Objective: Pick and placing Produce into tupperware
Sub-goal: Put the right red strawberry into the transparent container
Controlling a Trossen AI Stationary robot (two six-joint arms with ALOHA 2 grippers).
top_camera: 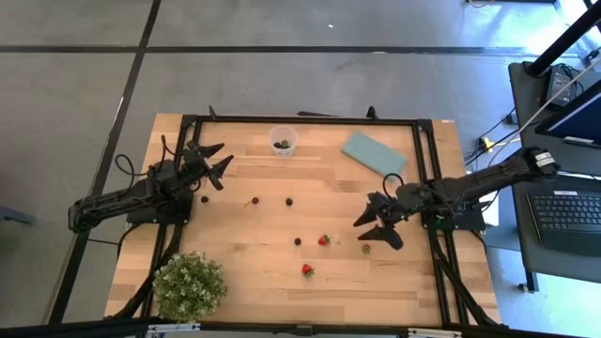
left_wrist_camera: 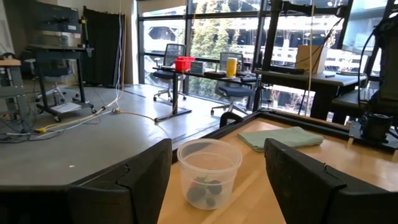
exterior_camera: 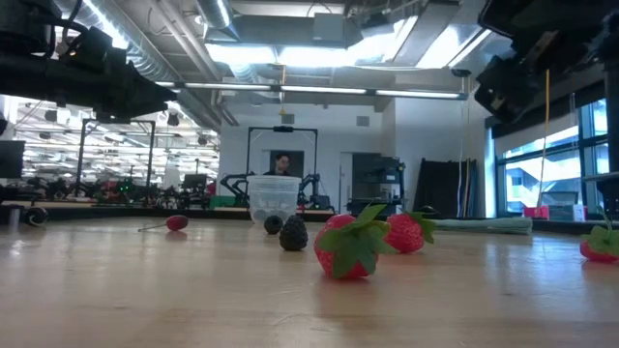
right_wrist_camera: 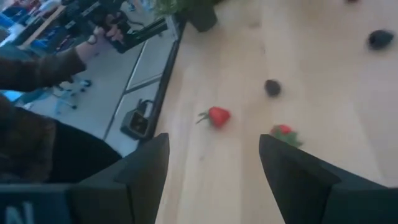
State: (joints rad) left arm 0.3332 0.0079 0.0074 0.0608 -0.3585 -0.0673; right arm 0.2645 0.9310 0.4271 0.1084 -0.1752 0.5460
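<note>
Right gripper (top_camera: 374, 228) hangs part open and empty near the strawberry (top_camera: 323, 240); it should centre over the berry and close gently. Left gripper (top_camera: 212, 161), open and empty, waits beside the tupperware (top_camera: 283, 141) at the surface's far edge.

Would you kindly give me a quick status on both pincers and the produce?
Left pincer open, empty, near the tupperware. Right pincer open, empty, by a green piece. A few pieces in tupperware; strawberries and dark berries on the table. Nothing in the way.

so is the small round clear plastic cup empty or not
Not empty: the small round clear plastic cup stands upright with a few dark pieces at its bottom.
</note>
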